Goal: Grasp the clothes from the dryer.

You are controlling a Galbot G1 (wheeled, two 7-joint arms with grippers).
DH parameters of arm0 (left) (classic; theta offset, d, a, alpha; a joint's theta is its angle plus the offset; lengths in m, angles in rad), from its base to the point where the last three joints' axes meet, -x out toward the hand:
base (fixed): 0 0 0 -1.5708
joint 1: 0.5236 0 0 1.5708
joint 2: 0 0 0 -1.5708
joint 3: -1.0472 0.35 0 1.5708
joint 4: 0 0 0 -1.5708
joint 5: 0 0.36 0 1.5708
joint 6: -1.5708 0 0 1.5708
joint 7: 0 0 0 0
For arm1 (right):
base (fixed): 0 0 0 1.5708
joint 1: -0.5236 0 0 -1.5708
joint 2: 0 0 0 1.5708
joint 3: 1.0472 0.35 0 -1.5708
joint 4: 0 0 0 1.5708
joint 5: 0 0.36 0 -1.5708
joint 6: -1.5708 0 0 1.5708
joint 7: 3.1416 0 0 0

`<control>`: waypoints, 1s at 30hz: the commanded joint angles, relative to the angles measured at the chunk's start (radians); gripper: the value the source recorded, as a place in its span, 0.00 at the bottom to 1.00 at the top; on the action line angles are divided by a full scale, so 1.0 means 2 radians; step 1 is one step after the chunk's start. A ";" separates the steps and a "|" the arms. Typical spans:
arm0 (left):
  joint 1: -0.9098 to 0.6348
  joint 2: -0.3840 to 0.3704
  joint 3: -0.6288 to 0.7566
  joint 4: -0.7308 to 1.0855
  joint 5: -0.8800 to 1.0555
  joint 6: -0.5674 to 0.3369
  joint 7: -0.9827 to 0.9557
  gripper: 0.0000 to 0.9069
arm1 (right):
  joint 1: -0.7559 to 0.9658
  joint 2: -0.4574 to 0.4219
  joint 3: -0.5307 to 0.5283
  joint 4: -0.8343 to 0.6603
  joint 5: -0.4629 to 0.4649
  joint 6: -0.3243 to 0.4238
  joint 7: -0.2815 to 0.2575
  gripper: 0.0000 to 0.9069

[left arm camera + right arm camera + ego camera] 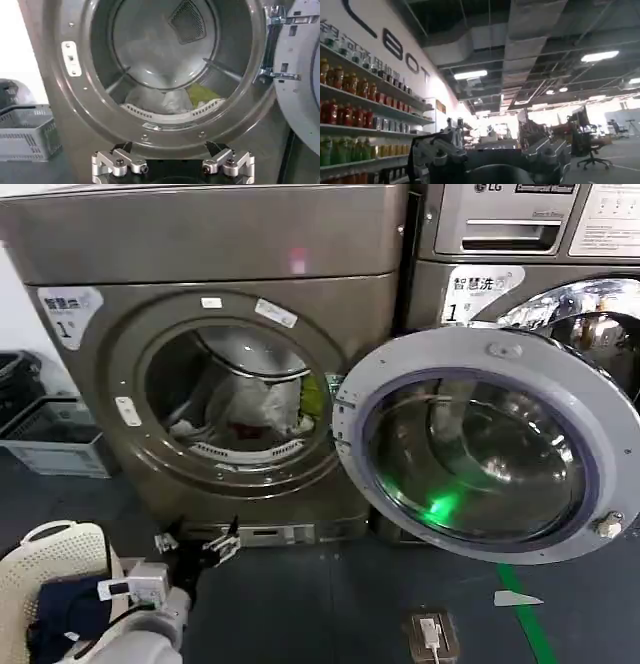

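Note:
The dryer (210,254) stands in front of me with its round door (490,444) swung open to the right. The clothes (262,402) lie at the bottom of the drum: a white heap, a yellow-green piece (312,396) and a bit of red. In the left wrist view the white heap (170,100) and the yellow-green piece (202,94) rest behind the drum's lip. My left gripper (197,544) (172,165) hovers low in front of the dryer's base, open, with nothing between its fingers. My right gripper (492,155) points away into the room, open and holding nothing.
A white laundry basket (50,564) with dark clothing stands at the lower left beside my left arm. A grey crate (55,439) sits left of the dryer. A second machine (560,284) stands on the right behind the door. A floor socket (432,634) and green tape (525,614) mark the floor.

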State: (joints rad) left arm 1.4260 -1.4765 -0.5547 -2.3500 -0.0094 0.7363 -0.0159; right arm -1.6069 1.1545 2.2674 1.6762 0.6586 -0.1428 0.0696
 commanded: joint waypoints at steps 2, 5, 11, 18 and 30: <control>0.000 0.000 0.000 0.000 0.001 0.025 0.000 1.00 | 0.001 0.000 -0.001 0.001 0.001 0.000 0.001 1.00; 0.000 0.001 0.000 0.000 0.001 0.025 0.000 1.00 | 0.001 0.001 -0.001 0.003 0.001 0.000 0.001 1.00; 0.001 0.000 0.000 0.001 0.001 0.025 0.000 1.00 | -0.001 0.000 0.001 0.003 0.003 -0.001 0.002 1.00; 0.000 0.001 0.000 0.002 0.001 0.025 0.000 1.00 | -0.002 0.000 0.002 0.000 0.003 -0.001 0.002 1.00; -0.001 0.001 0.000 0.002 0.001 0.025 0.002 1.00 | -0.002 0.000 0.002 -0.001 0.003 -0.001 0.002 1.00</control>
State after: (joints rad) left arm 1.4227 -1.4759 -0.5546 -2.3449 -0.0089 0.7363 -0.0157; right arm -1.6111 1.1530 2.2722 1.6756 0.6633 -0.1446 0.0733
